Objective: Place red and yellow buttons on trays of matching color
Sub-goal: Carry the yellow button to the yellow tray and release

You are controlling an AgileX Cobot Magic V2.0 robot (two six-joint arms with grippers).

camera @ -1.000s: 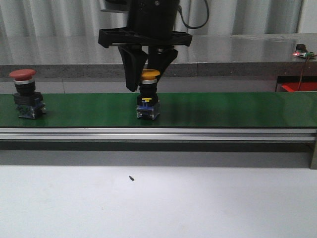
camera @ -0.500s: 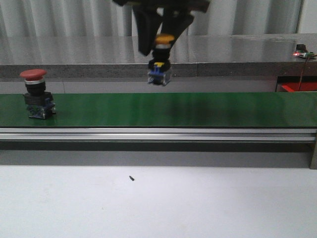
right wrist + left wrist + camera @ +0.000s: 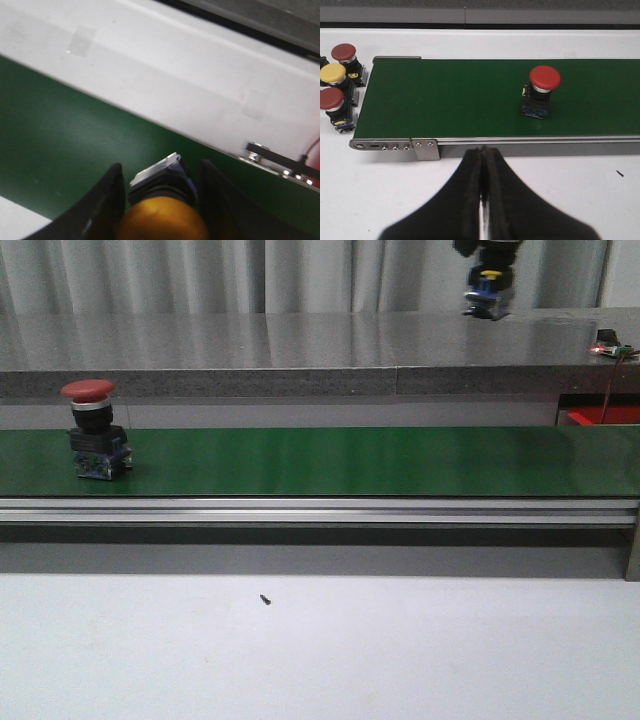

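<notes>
The yellow button (image 3: 487, 288) hangs high above the back right of the belt, with my right gripper (image 3: 162, 202) shut on it. In the right wrist view its orange-yellow cap (image 3: 162, 220) fills the space between the two black fingers (image 3: 107, 202), over the green belt (image 3: 60, 145). The red button (image 3: 94, 430) stands upright on the belt's left part (image 3: 330, 460). It also shows in the left wrist view as the red button (image 3: 540, 92). My left gripper (image 3: 482, 170) is shut and empty, over the white table in front of the belt. The yellow tray is out of view.
A red object (image 3: 600, 417), possibly a tray, sits at the far right behind the belt. Off the belt's end stand two spare red buttons (image 3: 344, 54) and a yellow one (image 3: 333, 76). A small dark speck (image 3: 265, 599) lies on the white table.
The right gripper lifted the yellow button off the belt and carried it up and to the right. The red button moved to the right along the belt.
</notes>
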